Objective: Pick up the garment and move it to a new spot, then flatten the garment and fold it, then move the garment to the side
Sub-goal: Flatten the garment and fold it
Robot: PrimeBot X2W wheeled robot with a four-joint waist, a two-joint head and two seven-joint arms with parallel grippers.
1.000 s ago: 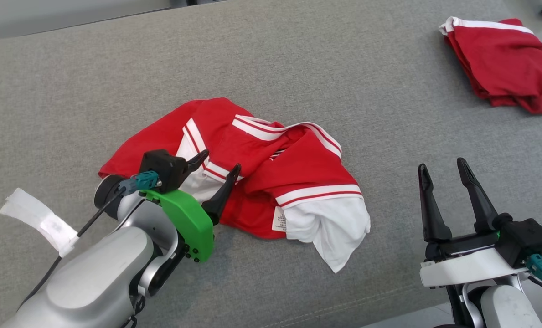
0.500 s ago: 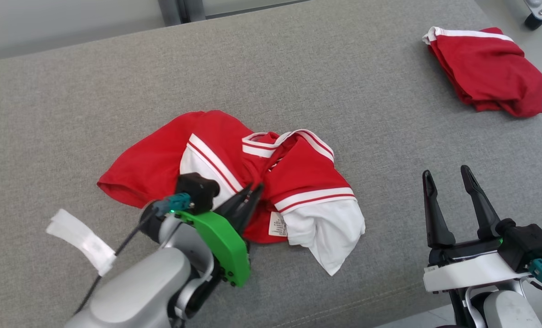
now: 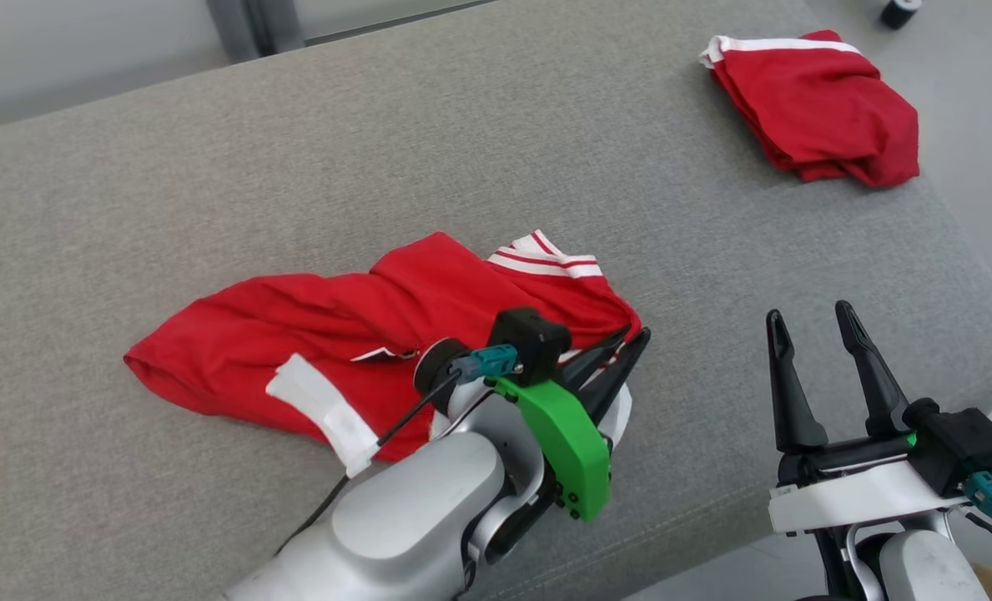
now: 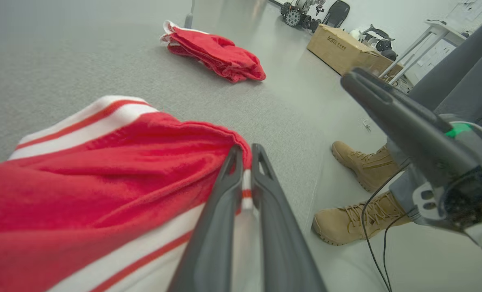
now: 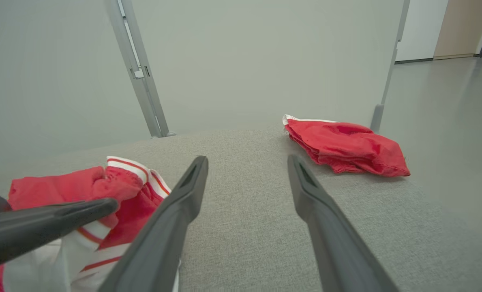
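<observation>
The garment [image 3: 320,321], red with white striped trim, lies stretched out on the grey padded surface [image 3: 379,150]. My left gripper [image 3: 633,340] is shut on the garment's right end. In the left wrist view a striped edge of the garment [image 4: 103,174] is pinched between the closed fingers [image 4: 224,202]. My right gripper [image 3: 813,321] stands open near the front right edge, apart from the cloth. The right wrist view has its spread fingers [image 5: 176,211] over bare surface, with the garment [image 5: 115,182] at the lower left.
A second red garment [image 3: 813,104] lies folded at the far right corner, also in view as a red folded garment [image 5: 342,146]. Beyond the surface's right edge are a person's tan boots [image 4: 358,166] and a cardboard box [image 4: 342,48] on the floor.
My left gripper has shut on the garment and pulled it rightward, drawing the crumpled heap out long. The head camera has also shifted. The right gripper has stayed open.
</observation>
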